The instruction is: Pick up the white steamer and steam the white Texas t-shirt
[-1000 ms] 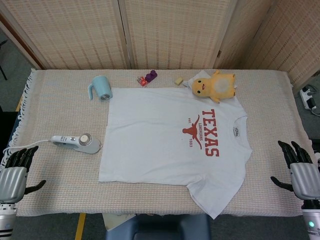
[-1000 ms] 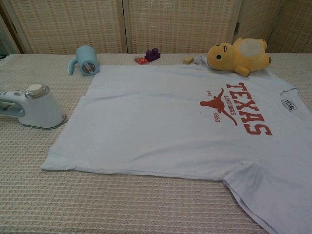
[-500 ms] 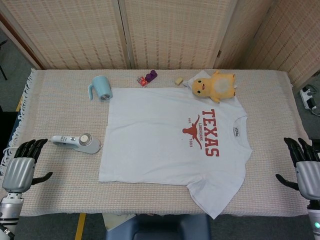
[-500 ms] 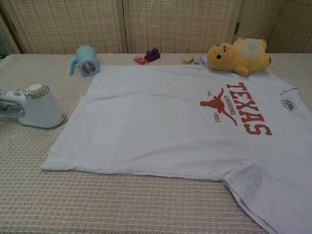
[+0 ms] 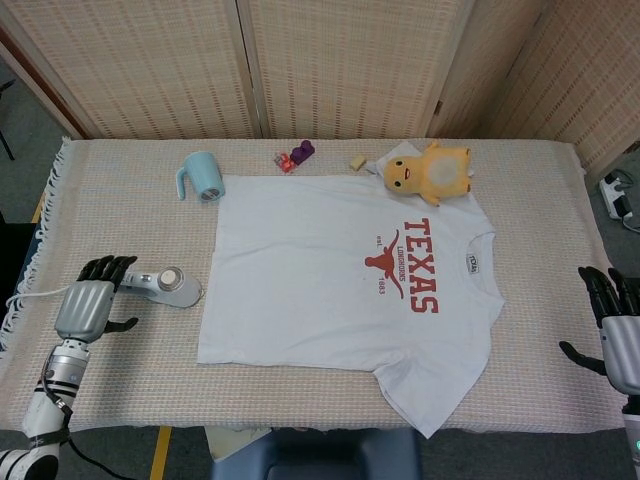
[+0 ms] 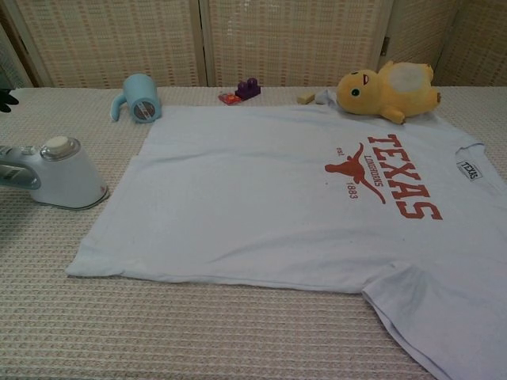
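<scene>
The white Texas t-shirt [image 5: 330, 280] lies flat in the middle of the table, its red print toward the right; the chest view shows the t-shirt [image 6: 261, 190] spread wide. The white steamer [image 5: 170, 286] lies on its side just left of the shirt's hem, and in the chest view the steamer [image 6: 59, 174] has its handle pointing left. My left hand [image 5: 85, 308] hovers over the handle's far end with fingers apart, holding nothing. My right hand [image 5: 618, 335] is at the table's right edge, fingers spread and empty.
A blue cup [image 5: 202, 176] lies at the shirt's far left corner. Purple and red blocks [image 5: 298, 155], a small yellow piece [image 5: 356, 161] and a yellow plush [image 5: 430, 172] line the far edge. The steamer's white cord [image 5: 35, 296] runs off the left side.
My left hand has moved down, forward and to the right from the table's front left corner to the steamer's handle. My right hand has risen slightly.
</scene>
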Robot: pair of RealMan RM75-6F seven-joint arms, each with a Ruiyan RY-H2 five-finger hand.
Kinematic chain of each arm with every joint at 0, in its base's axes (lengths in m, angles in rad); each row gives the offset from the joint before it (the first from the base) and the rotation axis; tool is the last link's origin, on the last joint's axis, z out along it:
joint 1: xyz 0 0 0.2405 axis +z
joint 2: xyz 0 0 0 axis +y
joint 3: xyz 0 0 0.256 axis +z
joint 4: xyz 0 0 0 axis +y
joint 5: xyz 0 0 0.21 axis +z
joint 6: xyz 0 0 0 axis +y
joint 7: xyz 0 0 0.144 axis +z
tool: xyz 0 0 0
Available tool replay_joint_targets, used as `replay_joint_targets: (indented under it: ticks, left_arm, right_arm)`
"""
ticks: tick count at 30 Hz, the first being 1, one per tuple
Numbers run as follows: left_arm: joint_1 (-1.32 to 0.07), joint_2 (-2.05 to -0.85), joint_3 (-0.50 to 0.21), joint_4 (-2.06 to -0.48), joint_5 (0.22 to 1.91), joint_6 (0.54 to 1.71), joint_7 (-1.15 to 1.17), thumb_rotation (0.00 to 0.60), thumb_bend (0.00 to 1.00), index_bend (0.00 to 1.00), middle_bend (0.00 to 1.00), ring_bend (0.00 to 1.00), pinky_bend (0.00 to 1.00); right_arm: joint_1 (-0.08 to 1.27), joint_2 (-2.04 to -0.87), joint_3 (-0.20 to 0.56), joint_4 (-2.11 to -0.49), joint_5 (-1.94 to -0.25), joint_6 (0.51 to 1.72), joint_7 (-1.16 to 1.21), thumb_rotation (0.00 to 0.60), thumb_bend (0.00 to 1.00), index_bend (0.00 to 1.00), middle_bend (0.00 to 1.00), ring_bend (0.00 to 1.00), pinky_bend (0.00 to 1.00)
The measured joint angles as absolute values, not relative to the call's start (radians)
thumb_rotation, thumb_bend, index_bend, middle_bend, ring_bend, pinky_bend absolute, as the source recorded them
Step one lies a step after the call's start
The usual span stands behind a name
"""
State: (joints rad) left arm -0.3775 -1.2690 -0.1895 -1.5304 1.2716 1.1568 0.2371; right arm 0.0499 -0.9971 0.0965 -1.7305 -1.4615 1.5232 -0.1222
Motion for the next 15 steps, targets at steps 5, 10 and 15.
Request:
replay_joint_targets:
  ticks: [5,10,15]
  left_arm:
    - [-0.418,-1.316,-0.203,-1.45,1.222,1.11,0.256,0.6,0.15,0.18,0.2,0.13,0.16]
    - [-0.459,-1.362,-0.212,-1.348,1.166,1.042,0.255,0.6,0.22,0.19,0.22,0.14,0.16]
    - [-0.49,-1.407,-0.214,-1.253,1.135,0.999,0.25,0.6,0.28,0.2,0.25,0.15,0.17]
  right_arm:
    - [0.052,-1.002,0.097,-1.725,-1.456,1.515,-0.12,0.6,0.01,0.0,0.08,0.02,0.13]
    - [0.053,-1.006,0.095,-1.722,-1.453,1.511,-0.121,0.6,0.01,0.0,0.08,0.02,0.13]
    - [0.055,-1.009,0.095,-1.726,-1.446,1.504,-0.13,0.6,0.01,0.0,0.08,0.02,0.13]
